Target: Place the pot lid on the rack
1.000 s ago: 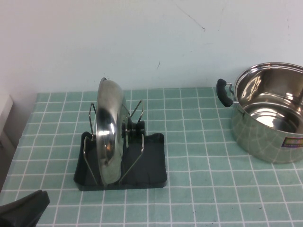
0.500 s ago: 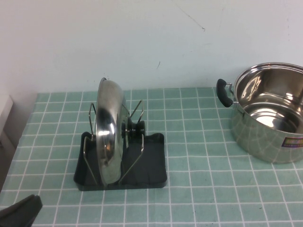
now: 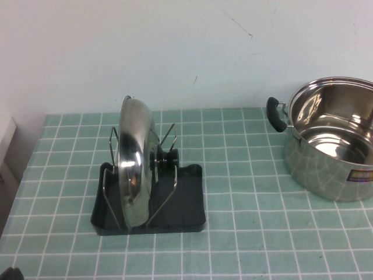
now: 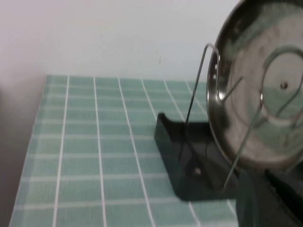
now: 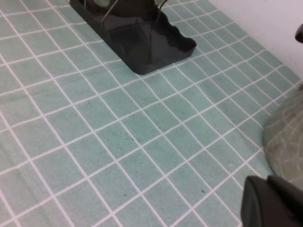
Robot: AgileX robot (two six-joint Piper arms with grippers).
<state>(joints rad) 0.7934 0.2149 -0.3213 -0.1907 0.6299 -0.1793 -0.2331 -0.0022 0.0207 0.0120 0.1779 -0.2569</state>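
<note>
The pot lid (image 3: 133, 169) stands on edge in the wire slots of the black rack (image 3: 186, 219), its black knob (image 3: 163, 160) facing right. In the left wrist view the lid (image 4: 260, 94) leans in the rack (image 4: 189, 165) just beyond my left gripper (image 4: 272, 189), which is shut, empty and clear of it. In the high view only a dark tip of the left gripper (image 3: 7, 273) shows at the bottom left corner. My right gripper (image 5: 267, 182) is shut and empty, well above the tiles beside the pot; it is out of the high view.
A deep steel pot (image 3: 332, 140) with black side handles stands at the right edge of the green tiled table (image 3: 250, 198); its wall shows in the right wrist view (image 5: 286, 137). The rack's end (image 5: 142, 42) is far from the right gripper. A white wall runs behind.
My left gripper has drawn back toward the near left corner and has nearly left the high view. The lid, rack and pot have not moved.
</note>
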